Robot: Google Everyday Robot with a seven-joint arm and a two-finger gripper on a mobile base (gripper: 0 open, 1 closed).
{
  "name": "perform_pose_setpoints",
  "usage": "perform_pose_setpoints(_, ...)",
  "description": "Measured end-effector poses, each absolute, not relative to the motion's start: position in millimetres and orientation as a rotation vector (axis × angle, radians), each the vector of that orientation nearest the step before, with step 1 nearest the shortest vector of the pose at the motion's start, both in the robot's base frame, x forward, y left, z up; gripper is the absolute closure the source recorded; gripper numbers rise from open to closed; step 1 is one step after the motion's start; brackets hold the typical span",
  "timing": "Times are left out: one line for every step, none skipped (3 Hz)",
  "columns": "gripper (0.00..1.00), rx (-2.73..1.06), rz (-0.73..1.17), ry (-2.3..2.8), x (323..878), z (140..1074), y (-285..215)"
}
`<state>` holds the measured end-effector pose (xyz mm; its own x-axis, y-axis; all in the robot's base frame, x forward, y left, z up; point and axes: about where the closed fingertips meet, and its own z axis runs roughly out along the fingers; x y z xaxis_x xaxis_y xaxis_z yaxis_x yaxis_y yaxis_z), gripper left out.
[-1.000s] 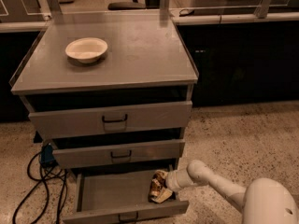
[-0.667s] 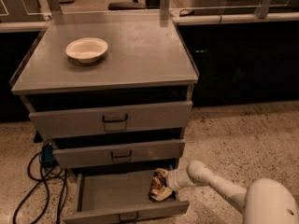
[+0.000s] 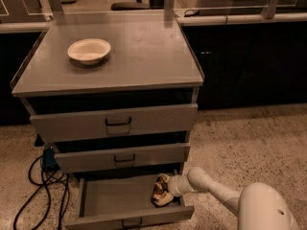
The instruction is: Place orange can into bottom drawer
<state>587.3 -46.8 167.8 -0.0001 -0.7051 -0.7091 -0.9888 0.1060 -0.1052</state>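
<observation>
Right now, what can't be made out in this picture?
Camera view:
- Dented orange-gold metal can: partly covered by the pale tool, at the right end of the shallow grey bottom drawer.
- Its low front: partly cut by the lower edge.
- Two upper grey drawers: insides in shadow.
- White robot arm: cut by the corner.

Your end effector (image 3: 164, 194) sits at the right side of the open bottom drawer (image 3: 115, 195) and covers part of the orange can (image 3: 157, 189), so you cannot tell whether the can touches the drawer's bottom. The drawer's front, the arm (image 3: 216, 191) and the cables (image 3: 45, 181) run off the bottom edge.
</observation>
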Motion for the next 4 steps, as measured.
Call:
perform_pose_setpoints(1.0, -1.657, 0.583, 1.766, 587.8, 167.3, -47.0)
perform_pose_setpoints(0.81, -1.657, 0.583, 1.766, 587.8, 167.3, -46.9)
perform_pose_setpoints(0.57, -1.657, 0.583, 1.766, 587.7, 167.3, -46.9)
perform_pose_setpoints(0.34, -1.658, 0.583, 1.766, 587.7, 167.3, -46.9)
